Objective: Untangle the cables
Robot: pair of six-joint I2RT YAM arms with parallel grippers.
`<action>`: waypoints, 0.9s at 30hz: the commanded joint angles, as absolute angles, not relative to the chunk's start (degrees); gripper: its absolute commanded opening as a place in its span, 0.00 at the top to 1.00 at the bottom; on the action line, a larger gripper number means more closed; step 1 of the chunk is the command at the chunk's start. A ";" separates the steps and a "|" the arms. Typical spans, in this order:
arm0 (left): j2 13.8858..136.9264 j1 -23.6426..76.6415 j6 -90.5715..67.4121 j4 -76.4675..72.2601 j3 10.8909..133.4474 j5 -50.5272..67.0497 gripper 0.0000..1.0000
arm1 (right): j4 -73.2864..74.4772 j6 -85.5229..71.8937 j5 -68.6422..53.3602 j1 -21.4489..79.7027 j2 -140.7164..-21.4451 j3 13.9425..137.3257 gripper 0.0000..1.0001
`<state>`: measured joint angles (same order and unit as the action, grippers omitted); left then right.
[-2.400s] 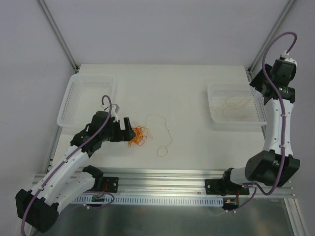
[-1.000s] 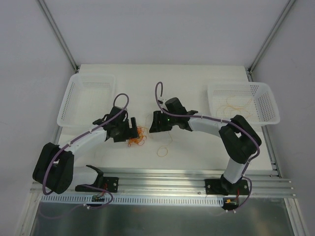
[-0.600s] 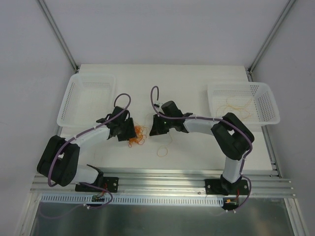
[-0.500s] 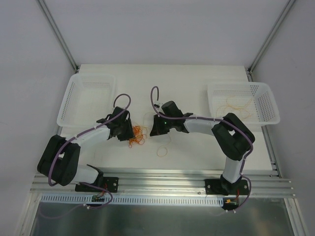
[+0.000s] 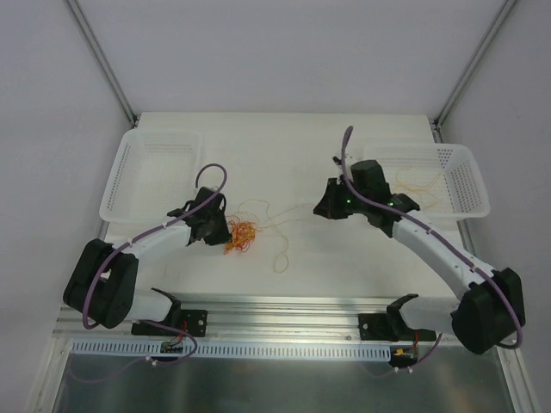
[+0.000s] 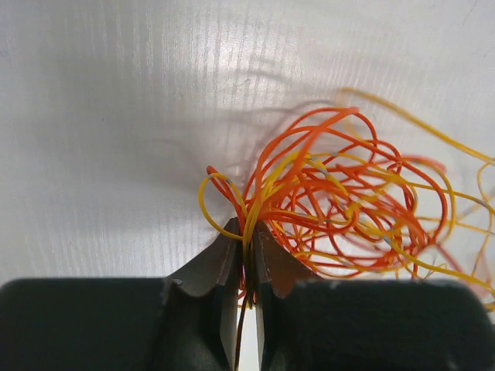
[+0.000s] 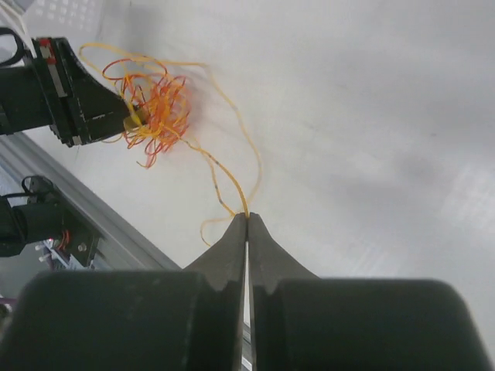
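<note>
Top external shows you the cables (image 5: pixel 239 235) tangled on the tabletop (image 5: pixel 344 258) beside the left arm. Left wrist has your left claw (image 6: pixel 246 233) pinched on the tangle's near edge. Right wrist has your right claw (image 7: pixel 247 221) clamped on a single yellow one.

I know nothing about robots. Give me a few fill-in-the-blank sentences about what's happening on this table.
The left pincer is ___ on the cable tangle.
The right pincer pinches a thin ___ strand running from that tangle.
Loose strands lie in the white basket on the ___.
Missing words: shut; yellow; right
</note>
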<state>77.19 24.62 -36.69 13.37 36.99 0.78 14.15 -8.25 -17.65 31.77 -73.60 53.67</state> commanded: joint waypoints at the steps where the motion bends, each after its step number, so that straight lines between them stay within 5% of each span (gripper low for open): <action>1: 75.24 23.73 -36.12 13.97 36.65 -2.37 0.99 | 26.09 -4.31 -15.82 27.08 -64.35 55.54 0.99; 12: 75.59 23.56 -36.47 14.85 36.04 -2.81 1.00 | 49.20 5.00 -15.03 10.21 -51.16 77.93 0.99; 20: 74.80 23.55 -36.65 15.47 35.42 -3.78 1.00 | 53.88 6.59 -14.85 6.94 -50.36 89.20 0.99; 27: 71.11 23.47 -34.99 16.96 35.51 -3.70 1.00 | 51.09 3.88 -21.42 6.77 -50.98 81.00 0.99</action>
